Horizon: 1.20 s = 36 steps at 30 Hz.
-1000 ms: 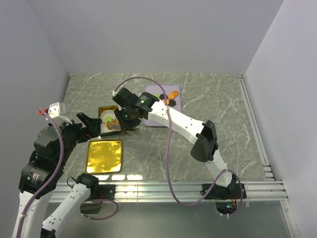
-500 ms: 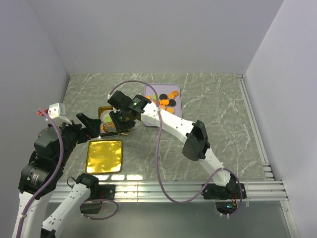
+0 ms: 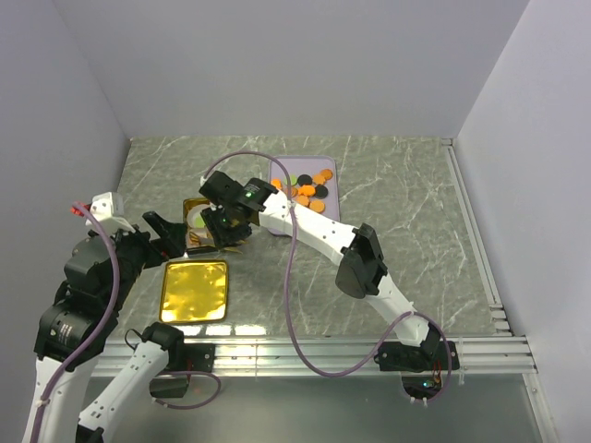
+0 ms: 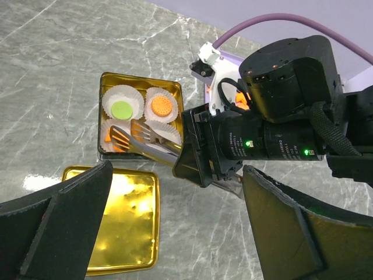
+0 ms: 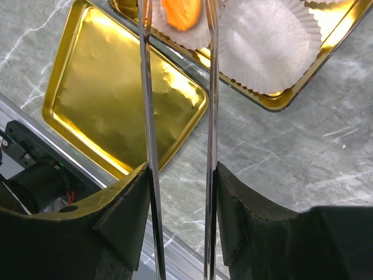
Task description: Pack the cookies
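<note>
Right gripper (image 5: 179, 192): fingers pressed on thin steel tongs (image 5: 148, 116), whose blades stand parted over the gold tin (image 5: 291, 96), left of the worktop's centre; orange cookie (image 5: 180, 14), flat and round, lies between the tips in a pleated white paper cup (image 5: 175, 38), seemingly free of them; step in hand: placing; next calls for lifting clear and fetching from the cookies (image 3: 309, 185) on the lilac tray (image 3: 329, 199) toward the far edge. Left gripper (image 4: 175, 224): spread wide, empty, above the glossy, dimpled lid (image 4: 125, 221) by the near edge.
</note>
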### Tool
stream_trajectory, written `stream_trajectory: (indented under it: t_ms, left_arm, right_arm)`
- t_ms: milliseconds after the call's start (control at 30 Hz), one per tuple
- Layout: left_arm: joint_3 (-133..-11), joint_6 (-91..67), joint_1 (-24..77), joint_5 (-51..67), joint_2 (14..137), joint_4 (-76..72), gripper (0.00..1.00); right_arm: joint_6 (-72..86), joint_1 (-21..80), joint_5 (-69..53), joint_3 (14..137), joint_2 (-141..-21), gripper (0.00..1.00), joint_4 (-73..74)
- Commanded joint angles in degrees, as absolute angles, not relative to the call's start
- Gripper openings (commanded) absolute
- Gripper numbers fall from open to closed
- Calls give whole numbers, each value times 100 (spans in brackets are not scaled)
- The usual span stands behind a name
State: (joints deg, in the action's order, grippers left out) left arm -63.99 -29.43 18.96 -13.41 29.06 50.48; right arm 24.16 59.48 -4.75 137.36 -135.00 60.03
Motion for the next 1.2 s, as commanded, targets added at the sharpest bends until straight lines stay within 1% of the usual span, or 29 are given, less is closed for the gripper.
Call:
stream_trajectory:
  t_ms: [0, 167, 433, 533, 667, 933, 1033, 1167]
  left_arm:
    - [-6486, -2760, 1916, -1371, 3023, 4834, 99]
    - [-6469, -2716, 1916, -1388, 3085, 4773, 100]
    - [-6478, -2725, 1907, -1450, 3094, 4702, 99]
    - [-6486, -2751, 1916, -1485, 3068, 4711, 100]
    - [-6451, -2786, 1916, -1494, 3024, 4702, 99]
    - [-6381, -2804, 1916, -1371, 3076, 4571, 99]
    - [-6600, -2952, 1916, -1354, 3268, 4535, 99]
    - [-7336, -3164, 1916, -1388, 3629, 4325, 100]
  right_arm:
    - [2391, 5906, -317, 14027, -13421, 53, 5906]
    - [2382, 5836, -202, 14027, -13202, 53, 5915]
    - [2356, 5775, -9, 13790, -12499, 53, 5932]
    - [2373, 5687, 149, 13378, -12078, 53, 5863]
    - [2408, 5423, 263, 12378, -11427, 52, 5634]
    - [2382, 4651, 641, 10812, -10381, 53, 5423]
    - [2426, 4396, 791, 10346, -10196, 53, 5379]
    - [2505, 4149, 1001, 9915, -10160, 53, 5405]
